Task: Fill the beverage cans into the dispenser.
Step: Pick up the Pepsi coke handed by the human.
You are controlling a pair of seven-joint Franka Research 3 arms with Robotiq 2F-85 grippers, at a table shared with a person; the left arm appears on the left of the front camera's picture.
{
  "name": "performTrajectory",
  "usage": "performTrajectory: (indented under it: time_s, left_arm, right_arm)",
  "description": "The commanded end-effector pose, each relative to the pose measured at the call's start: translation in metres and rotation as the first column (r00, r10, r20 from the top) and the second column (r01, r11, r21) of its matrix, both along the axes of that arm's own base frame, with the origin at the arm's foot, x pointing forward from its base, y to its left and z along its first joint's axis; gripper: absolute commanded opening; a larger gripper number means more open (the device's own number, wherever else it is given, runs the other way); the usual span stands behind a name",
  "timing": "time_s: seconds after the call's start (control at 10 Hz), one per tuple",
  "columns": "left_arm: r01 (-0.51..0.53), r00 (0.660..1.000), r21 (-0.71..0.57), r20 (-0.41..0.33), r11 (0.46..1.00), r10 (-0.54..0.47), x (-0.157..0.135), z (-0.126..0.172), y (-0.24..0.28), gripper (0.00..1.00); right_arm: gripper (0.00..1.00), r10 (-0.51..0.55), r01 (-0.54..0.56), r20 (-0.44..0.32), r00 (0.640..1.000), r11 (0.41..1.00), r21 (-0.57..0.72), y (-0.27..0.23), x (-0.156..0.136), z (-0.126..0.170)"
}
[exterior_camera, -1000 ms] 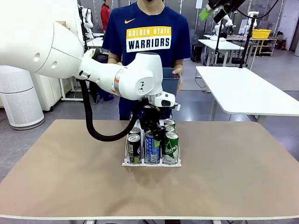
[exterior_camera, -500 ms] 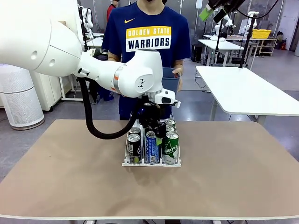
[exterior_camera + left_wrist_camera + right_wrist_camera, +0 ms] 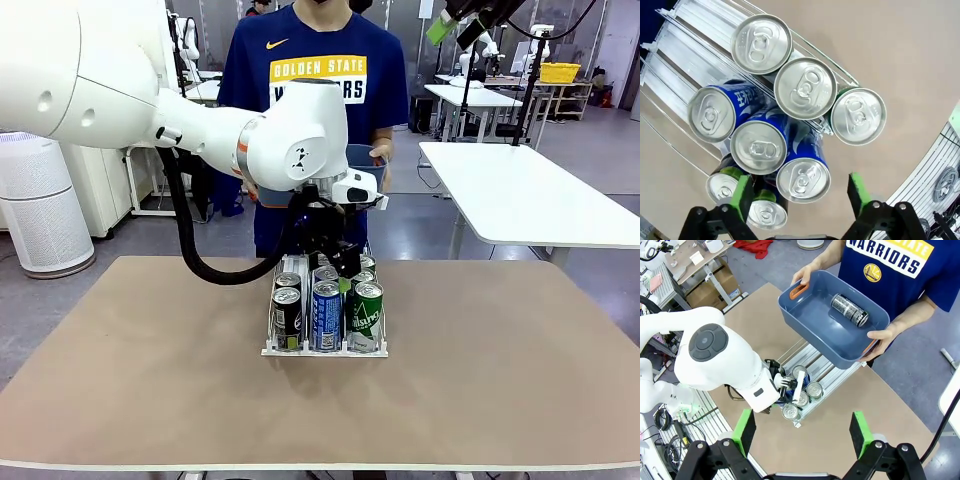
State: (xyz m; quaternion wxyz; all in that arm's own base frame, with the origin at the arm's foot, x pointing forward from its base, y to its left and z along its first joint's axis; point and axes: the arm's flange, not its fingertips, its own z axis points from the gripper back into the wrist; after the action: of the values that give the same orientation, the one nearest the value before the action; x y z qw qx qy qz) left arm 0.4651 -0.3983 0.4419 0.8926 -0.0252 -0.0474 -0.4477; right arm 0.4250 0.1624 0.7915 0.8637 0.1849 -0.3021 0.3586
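I see bare, smooth silver metal on the tops of the beverage cans, their blue sides glossy; the dispenser looks like clear plastic rails with thin shiny wire; the table is matt tan; the tub is smooth blue-grey plastic; the left gripper is matt black with green pads.

**Left arm released and lifted**

A second ago the left gripper sat low in the dispenser's middle lane, half-open just behind the front blue can. Now its jaws stand wide apart and it has risen clear above the can tops. The wrist and forearm went up with it, and now cover the lower lettering on the person's shirt.
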Motion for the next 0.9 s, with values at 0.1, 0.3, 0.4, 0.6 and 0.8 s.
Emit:
performTrajectory:
  time_s: [0.1,0.3,0.4,0.6,0.8]
  left_arm:
    - [0.009,1.0,0.005,-0.009,1.0,-0.009,0.002,-0.007,0.001,1.0]
    - [0.009,1.0,0.005,-0.009,1.0,-0.009,0.002,-0.007,0.001,1.0]
    - [0.0,1.0,0.005,-0.014,1.0,0.0,0.002,-0.009,-0.001,0.97]
    - [0.032,0.999,-0.006,-0.032,0.999,-0.032,0.0,0.009,0.019,1.0]
    - [0.038,0.999,-0.079,-0.017,0.996,-0.04,-0.006,0.038,0.035,1.0]
  right_arm:
    - [1.0,-0.004,0.004,-0.005,1.0,1.0,-0.001,0.0,0.0,0.0]
    - [1.0,-0.004,0.004,-0.005,1.0,1.0,-0.001,0.0,0.0,0.0]
    - [1.0,-0.004,0.004,-0.005,1.0,1.0,-0.001,0.0,0.0,0.0]
    - [1.0,-0.004,0.004,-0.005,1.0,1.0,-0.001,0.0,0.0,0.0]
    - [1.0,-0.004,0.004,-0.005,1.0,1.0,-0.001,0.0,0.0,0.0]
